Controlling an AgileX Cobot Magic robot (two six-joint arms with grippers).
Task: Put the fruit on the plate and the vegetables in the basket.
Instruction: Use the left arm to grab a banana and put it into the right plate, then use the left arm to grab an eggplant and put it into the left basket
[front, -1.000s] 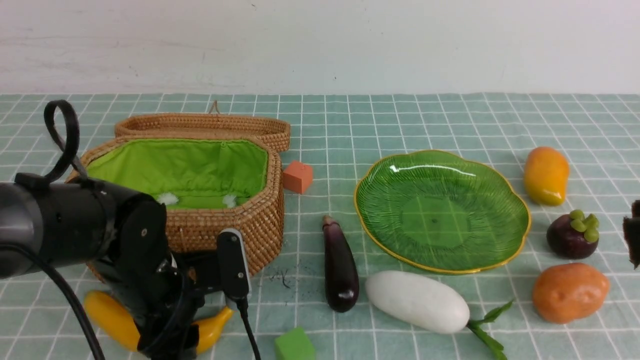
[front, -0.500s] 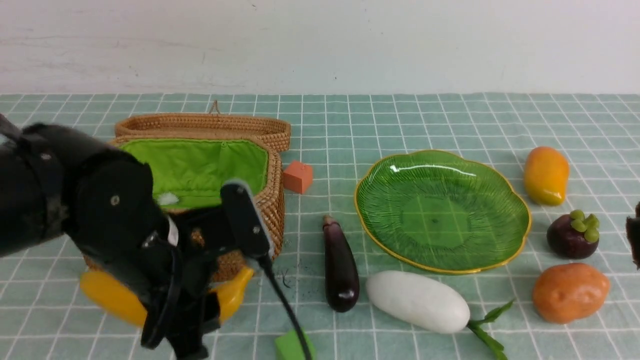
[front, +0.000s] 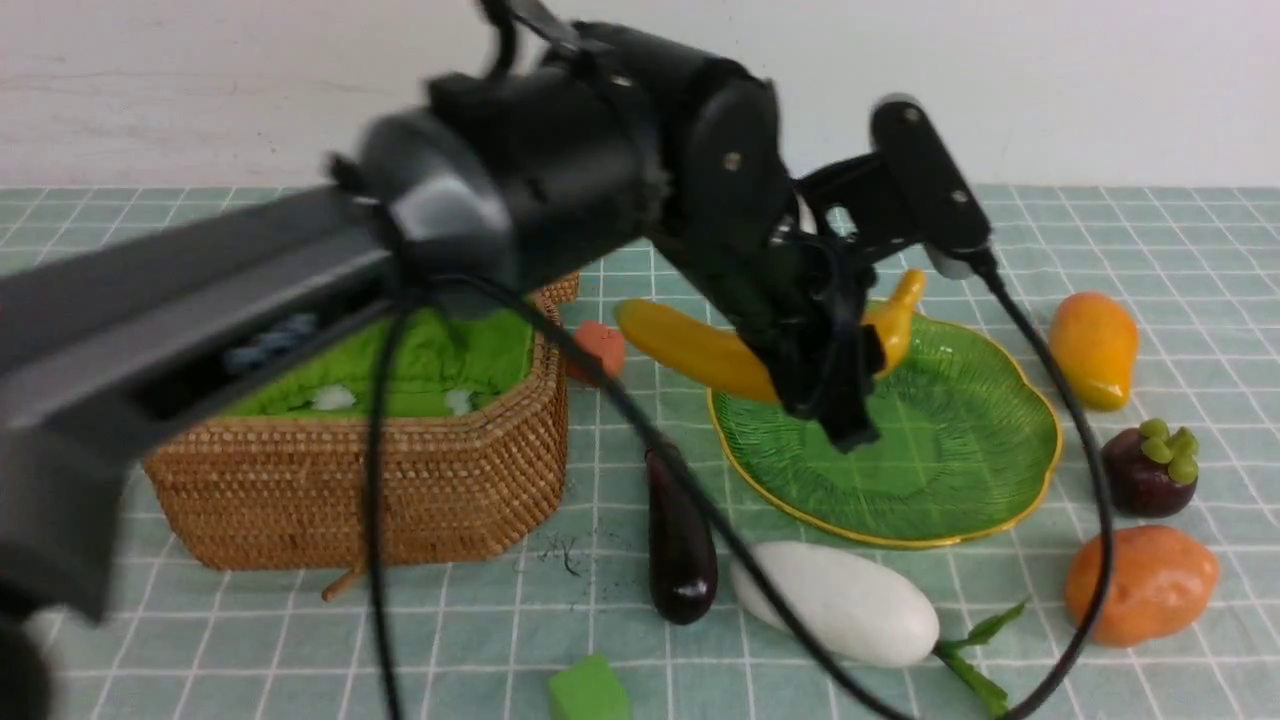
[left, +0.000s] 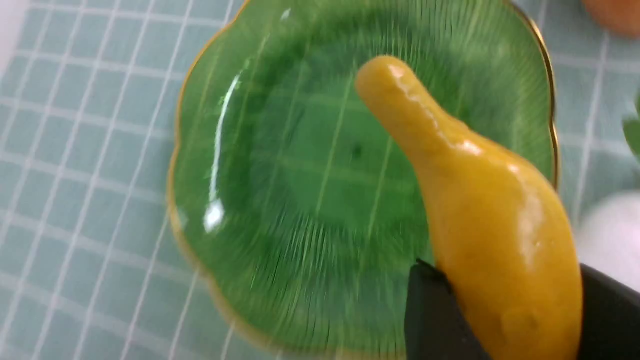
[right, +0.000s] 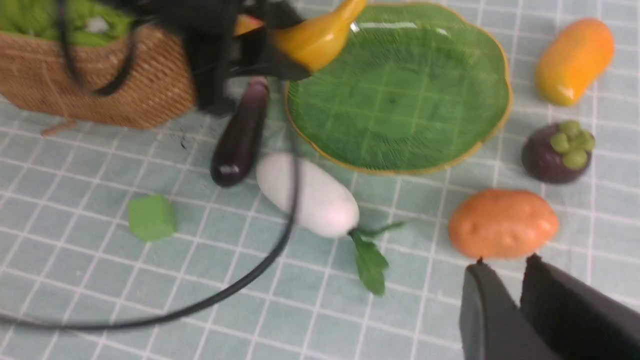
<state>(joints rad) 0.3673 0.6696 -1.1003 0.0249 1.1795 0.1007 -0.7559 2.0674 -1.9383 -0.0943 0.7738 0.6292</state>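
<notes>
**A:** Take the plate (front: 950, 450) as your mark. What do you have to its right?

**B:** You have the mango (front: 1092, 350) right and toward the back, the mangosteen (front: 1145, 468) straight right, and the potato (front: 1140, 583) right and in front.

**A:** And the rest?

**B:** The banana (front: 690, 352) hangs above its left rim. You'll see the radish (front: 850, 605) just in front and the eggplant (front: 682, 560) front-left. The basket (front: 400, 490) sits well left, the back cube (front: 605, 340) lies between basket and plate, and the front cube (front: 588, 690) lies far front-left.

Yellow banana (front: 690, 352), ribbed green plate (front: 950, 440)
</notes>
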